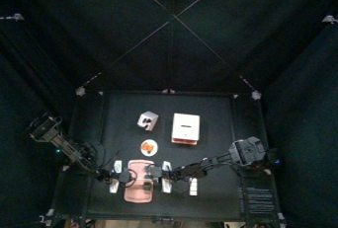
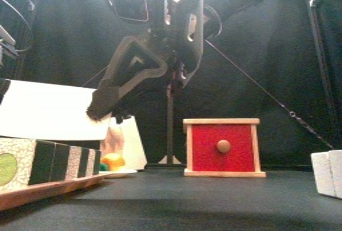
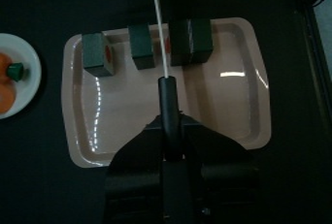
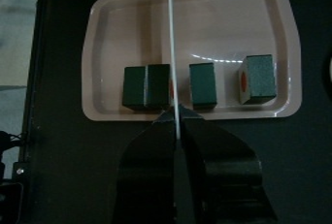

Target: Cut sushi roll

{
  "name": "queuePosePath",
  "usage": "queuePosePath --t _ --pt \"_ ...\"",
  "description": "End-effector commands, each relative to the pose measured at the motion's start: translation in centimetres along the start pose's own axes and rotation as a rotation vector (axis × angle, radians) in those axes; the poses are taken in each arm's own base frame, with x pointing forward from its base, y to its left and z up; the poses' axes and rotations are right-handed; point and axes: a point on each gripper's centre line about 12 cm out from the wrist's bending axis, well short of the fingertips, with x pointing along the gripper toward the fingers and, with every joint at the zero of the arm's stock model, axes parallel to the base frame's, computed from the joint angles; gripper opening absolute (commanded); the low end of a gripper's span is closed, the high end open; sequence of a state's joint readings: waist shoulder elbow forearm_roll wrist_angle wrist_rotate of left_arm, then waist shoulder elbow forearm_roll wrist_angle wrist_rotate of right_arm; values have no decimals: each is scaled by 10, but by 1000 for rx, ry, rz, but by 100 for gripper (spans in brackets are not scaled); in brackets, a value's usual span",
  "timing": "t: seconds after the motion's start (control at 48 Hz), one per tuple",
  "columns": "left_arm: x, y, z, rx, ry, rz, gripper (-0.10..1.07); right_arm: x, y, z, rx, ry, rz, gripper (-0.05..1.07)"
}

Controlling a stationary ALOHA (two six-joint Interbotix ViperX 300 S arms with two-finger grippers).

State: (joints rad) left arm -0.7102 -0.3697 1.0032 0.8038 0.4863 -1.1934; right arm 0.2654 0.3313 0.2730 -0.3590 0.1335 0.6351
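The sushi roll lies on a pink tray as three dark green pieces. My left gripper is shut on a knife with a black handle. Seen edge-on, its thin pale blade reaches over the gap between two pieces. My right gripper is shut on the far end of the same blade, which runs along the edge of the widest piece. In the front view the pieces sit low at the left under a white blade.
A white plate with orange food sits beside the tray. Behind it stand a red box and a small white object. Another white block is at the front view's right edge.
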Motion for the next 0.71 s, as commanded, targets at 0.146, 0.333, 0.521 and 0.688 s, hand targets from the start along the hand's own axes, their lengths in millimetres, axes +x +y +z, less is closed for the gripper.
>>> queuePosePath --t 0.146,0.333,0.521,0.688 --pt "-6 -8 15 2 -42 -24 41 -24 15 18 -8 -55 32 37" --pt "-4 -13 11 19 -31 -33 41 -25 22 15 -9 -51 44 37" --pt "0 -20 9 31 -10 -36 41 -23 26 12 -14 -43 50 37" --pt "8 -24 6 38 15 -35 41 -19 27 7 -13 -30 49 37"
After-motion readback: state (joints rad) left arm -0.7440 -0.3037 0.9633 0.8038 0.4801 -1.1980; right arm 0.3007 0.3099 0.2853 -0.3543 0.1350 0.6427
